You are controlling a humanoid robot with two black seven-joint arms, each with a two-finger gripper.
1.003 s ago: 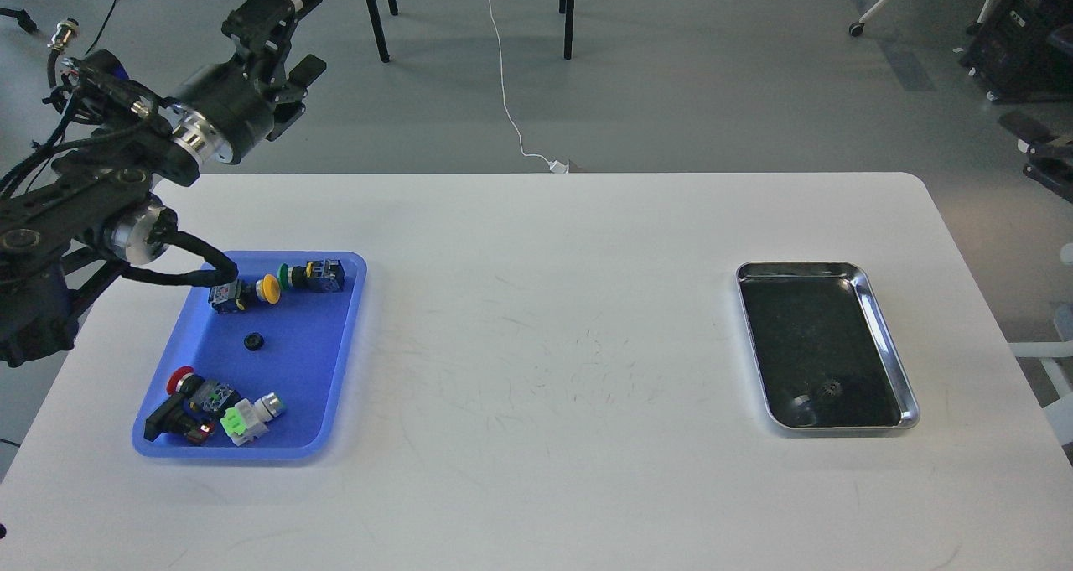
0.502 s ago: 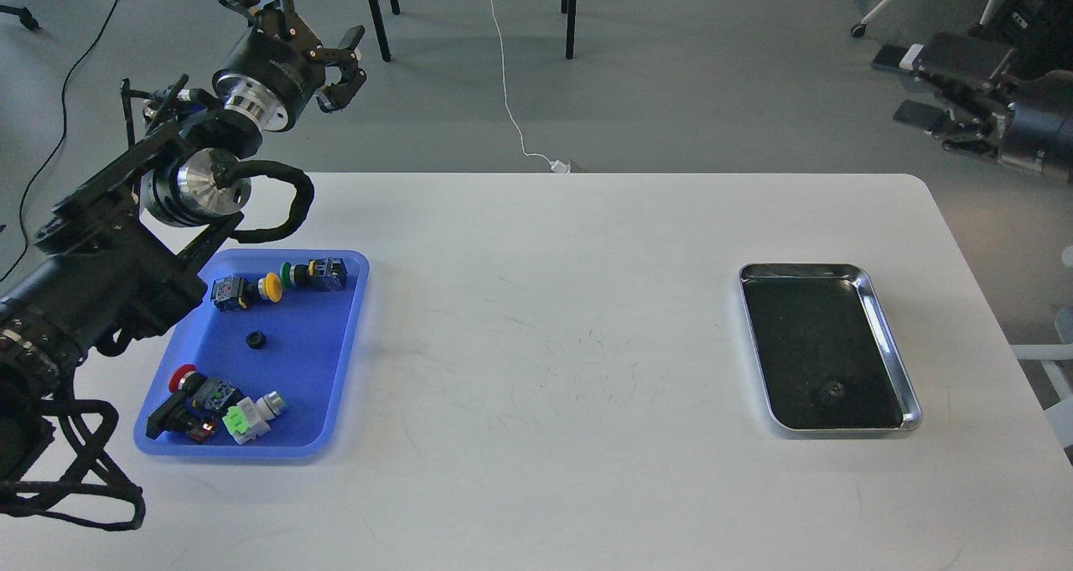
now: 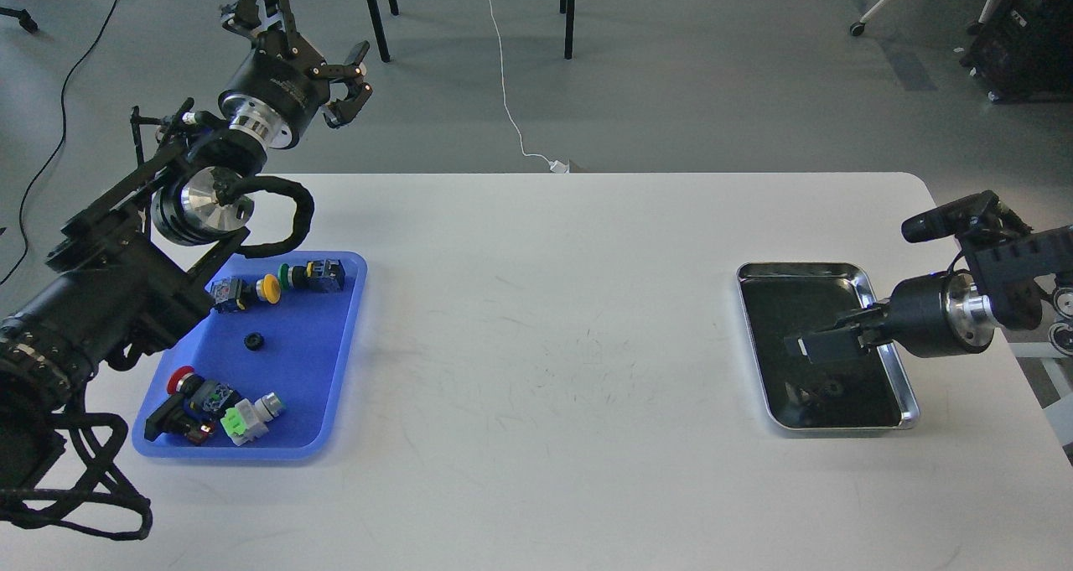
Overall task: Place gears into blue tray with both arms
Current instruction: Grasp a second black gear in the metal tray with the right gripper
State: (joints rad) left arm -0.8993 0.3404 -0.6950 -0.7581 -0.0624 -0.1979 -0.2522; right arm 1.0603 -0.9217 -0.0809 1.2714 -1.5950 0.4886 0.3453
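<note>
One gear [image 3: 252,342] in blue tray [image 3: 335,403]; another, faintly seen, in silver tray [image 3: 888,319].

No readable text, labels, brand names, numbers or signs appear anywhere in the view; any markings on the small parts are too tiny and blurred to make out.

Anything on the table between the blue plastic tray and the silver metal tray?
No. In the head view the white tabletop between the rectangular blue plastic tray and the shiny silver metal tray shows only faint scuff marks; no object lies there.
</note>
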